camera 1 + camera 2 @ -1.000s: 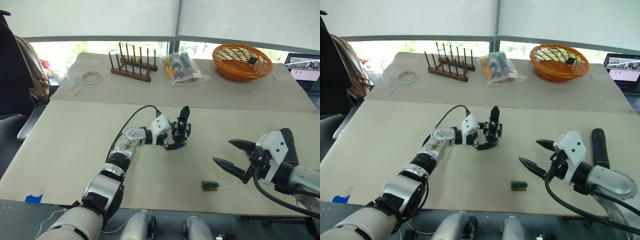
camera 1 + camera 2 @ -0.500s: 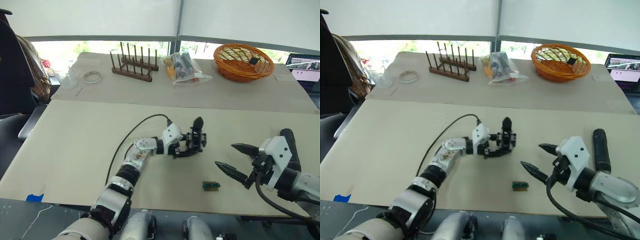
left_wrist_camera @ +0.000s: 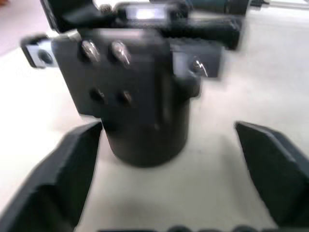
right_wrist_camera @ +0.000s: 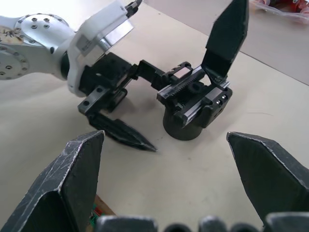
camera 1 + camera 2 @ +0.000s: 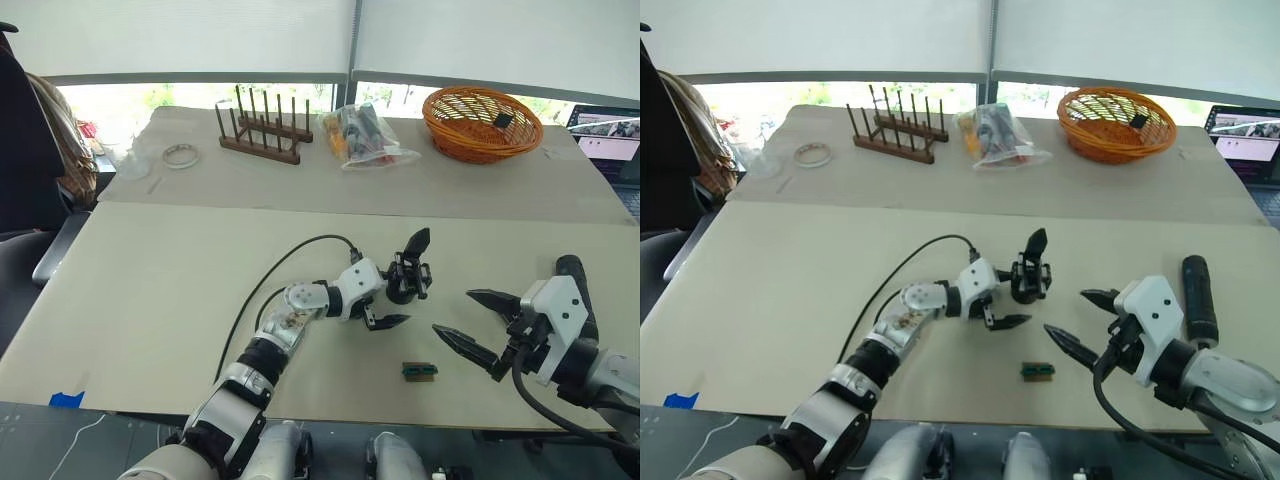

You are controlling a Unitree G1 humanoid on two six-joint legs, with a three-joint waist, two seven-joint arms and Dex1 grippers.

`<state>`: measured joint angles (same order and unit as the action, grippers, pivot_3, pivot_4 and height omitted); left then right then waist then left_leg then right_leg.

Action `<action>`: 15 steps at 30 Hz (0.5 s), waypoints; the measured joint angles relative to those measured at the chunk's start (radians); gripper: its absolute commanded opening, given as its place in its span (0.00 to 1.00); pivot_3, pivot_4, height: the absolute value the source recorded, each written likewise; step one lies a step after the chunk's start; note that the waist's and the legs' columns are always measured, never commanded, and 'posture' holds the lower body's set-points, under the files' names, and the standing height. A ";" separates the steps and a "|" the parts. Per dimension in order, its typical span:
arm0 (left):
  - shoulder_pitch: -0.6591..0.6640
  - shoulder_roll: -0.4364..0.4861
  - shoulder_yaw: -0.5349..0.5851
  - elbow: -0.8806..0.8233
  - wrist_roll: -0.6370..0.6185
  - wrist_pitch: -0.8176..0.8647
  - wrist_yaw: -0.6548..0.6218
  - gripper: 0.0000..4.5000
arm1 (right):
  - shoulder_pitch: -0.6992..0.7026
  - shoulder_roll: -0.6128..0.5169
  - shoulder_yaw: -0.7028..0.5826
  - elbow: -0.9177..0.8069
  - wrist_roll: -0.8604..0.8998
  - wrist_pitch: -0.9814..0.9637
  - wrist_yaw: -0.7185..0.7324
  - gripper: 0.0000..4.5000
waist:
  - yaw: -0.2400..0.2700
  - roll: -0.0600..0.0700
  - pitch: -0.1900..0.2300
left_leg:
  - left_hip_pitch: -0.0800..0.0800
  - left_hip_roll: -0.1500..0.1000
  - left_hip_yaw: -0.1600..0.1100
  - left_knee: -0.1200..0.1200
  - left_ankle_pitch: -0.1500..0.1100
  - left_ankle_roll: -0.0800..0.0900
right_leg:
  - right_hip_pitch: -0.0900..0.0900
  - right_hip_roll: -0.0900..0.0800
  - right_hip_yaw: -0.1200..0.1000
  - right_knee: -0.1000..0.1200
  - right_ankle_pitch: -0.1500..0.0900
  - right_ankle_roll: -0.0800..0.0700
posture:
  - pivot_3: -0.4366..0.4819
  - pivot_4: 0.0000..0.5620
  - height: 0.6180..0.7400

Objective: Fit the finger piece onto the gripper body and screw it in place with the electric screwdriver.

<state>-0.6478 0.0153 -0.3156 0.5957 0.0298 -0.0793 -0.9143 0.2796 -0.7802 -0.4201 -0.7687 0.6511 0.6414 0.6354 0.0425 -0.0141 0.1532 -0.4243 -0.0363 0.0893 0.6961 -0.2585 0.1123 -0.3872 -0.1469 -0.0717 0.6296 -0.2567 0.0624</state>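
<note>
The gripper body [image 5: 408, 278] stands on the table, a round dark base with a silvery toothed mechanism [image 4: 190, 92]. A pointed black finger [image 5: 418, 242] sticks up from it, leaning right. My left gripper [image 5: 398, 295] is open and straddles the body's base. One of its fingers [image 4: 123, 134] lies low on the table, and the other reaches the body's far side. The right gripper [image 5: 452, 311] hovers open and empty just right of it. The electric screwdriver [image 5: 1197, 298] lies on the table behind the right gripper. The finger piece is out of view.
A tiny green block [image 5: 420, 371] lies near the front edge between the grippers. On the far table are an orange basket [image 5: 483, 122], a wooden peg rack [image 5: 262, 135], a plastic bag [image 5: 365, 135] and a tape roll [image 5: 181, 155]. A laptop [image 5: 605, 135] sits far right.
My left gripper and the gripper body have shifted to the right across the table, closer to the right gripper. The right gripper has hardly moved.
</note>
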 measured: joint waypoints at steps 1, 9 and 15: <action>0.007 0.018 0.000 -0.018 -0.005 0.010 -0.015 0.99 | 0.002 0.000 0.000 -0.005 0.000 0.000 -0.001 1.00 | 0.000 0.000 0.000 | 0.000 0.000 0.000 0.000 0.000 0.000 | 0.000 0.000 0.000 0.000 0.000 0.000 | 0.48 0.27 1.00; 0.012 0.244 0.029 -0.120 -0.090 0.060 -0.229 0.99 | 0.010 -0.043 -0.074 -0.004 0.047 0.052 0.020 1.00 | -0.003 0.001 0.000 | 0.000 0.000 0.000 0.000 0.000 0.000 | 0.000 0.000 0.000 0.000 0.000 0.000 | 0.48 0.27 1.00; -0.029 0.498 0.115 -0.391 -0.341 0.365 -0.506 0.99 | -0.022 -0.299 -0.225 0.099 0.162 0.302 0.082 1.00 | -0.012 0.002 0.000 | 0.000 0.000 0.000 0.001 0.000 0.000 | 0.000 0.000 0.000 0.000 0.000 0.000 | 0.48 0.27 1.00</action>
<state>-0.6771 0.5132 -0.2002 0.2050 -0.3114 0.2860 -1.4204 0.2575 -1.0795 -0.6446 -0.6692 0.8131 0.9429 0.7169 0.0308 -0.0123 0.1533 -0.4240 -0.0360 0.0895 0.6972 -0.2585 0.1122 -0.3870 -0.1465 -0.0713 0.6296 -0.2568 0.0623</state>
